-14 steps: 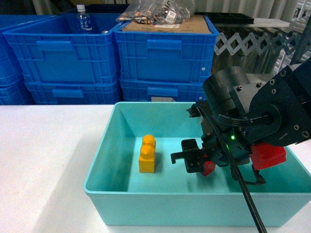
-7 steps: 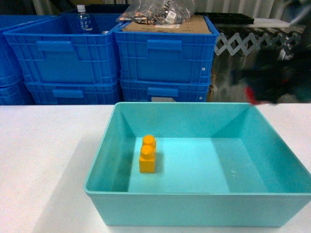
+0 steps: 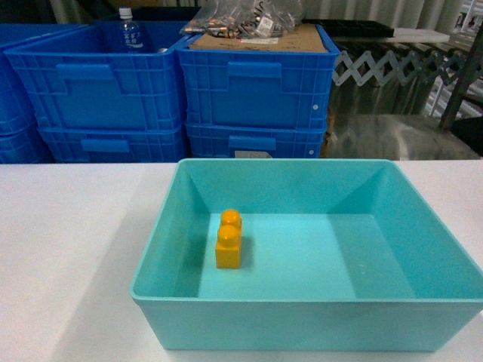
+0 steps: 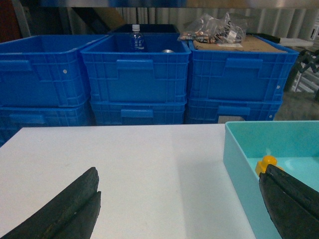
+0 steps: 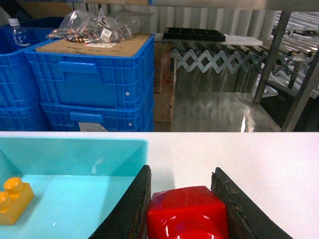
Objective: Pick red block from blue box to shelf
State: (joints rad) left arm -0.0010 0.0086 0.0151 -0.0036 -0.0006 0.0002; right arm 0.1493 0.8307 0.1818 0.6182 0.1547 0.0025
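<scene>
The red block (image 5: 188,214) is pinched between the two dark fingers of my right gripper (image 5: 181,174), which is shut on it and held above the white table just right of the blue box (image 5: 75,149). In the head view the blue box (image 3: 302,302) holds only a yellow-orange brick (image 3: 229,241), and neither gripper shows there. My left gripper (image 4: 179,172) is open over bare table, left of the blue box (image 4: 239,164), with nothing between its fingers. Grey metal posts of the shelf (image 5: 270,59) stand beyond the table at the right.
Stacked dark blue crates (image 3: 256,83) line the far edge of the table, one with a bottle (image 3: 129,30), one with cardboard and bagged parts (image 3: 249,19). A folding lattice barrier (image 5: 214,62) stands behind. The yellow-orange brick (image 5: 12,199) lies near the tub's left side.
My right arm lifted out of the blue box with the red block, swung up to the right, and has left the head view. The yellow-orange brick has not moved.
</scene>
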